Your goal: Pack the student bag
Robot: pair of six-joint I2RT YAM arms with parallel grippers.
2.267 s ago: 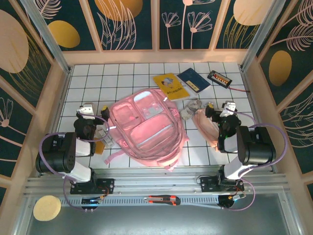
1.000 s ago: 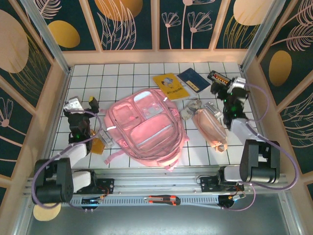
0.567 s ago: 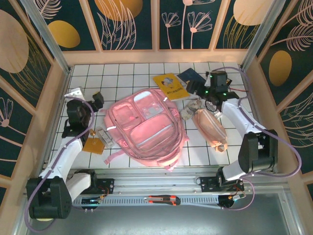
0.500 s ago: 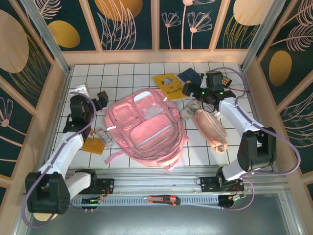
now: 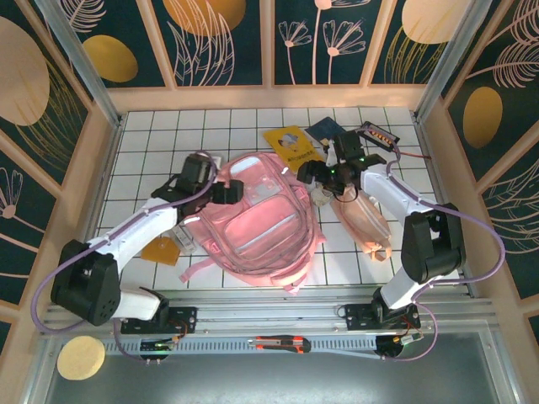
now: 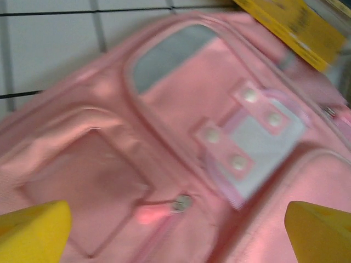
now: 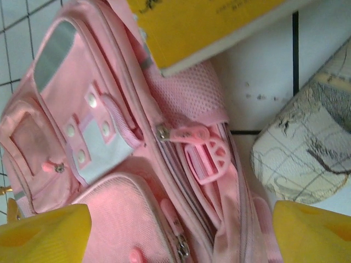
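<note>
The student bag (image 5: 253, 220) is a large pink backpack lying flat mid-table, front pockets up. My left gripper (image 5: 221, 190) hovers over its upper left part. In the left wrist view this gripper (image 6: 175, 235) is open, its yellow fingertips (image 6: 33, 230) far apart above a front pocket and a small zip pull (image 6: 181, 204). My right gripper (image 5: 316, 174) is at the bag's upper right edge. In the right wrist view it (image 7: 178, 233) is open over the bag (image 7: 109, 164), with the pink zipper tabs (image 7: 186, 133) just ahead. Neither gripper holds anything.
A yellow book (image 5: 293, 148) touches the bag's top edge, with a blue notebook (image 5: 333, 135) and a black wired item (image 5: 376, 133) behind it. A patterned white pouch (image 5: 328, 189) and a slim pale-pink pouch (image 5: 362, 220) lie right of the bag. An orange card (image 5: 160, 250) lies to the left.
Both arms have swung inward from the table's sides. The left gripper came from the left edge onto the bag's upper left; the right moved from the back right to the bag's upper right.
</note>
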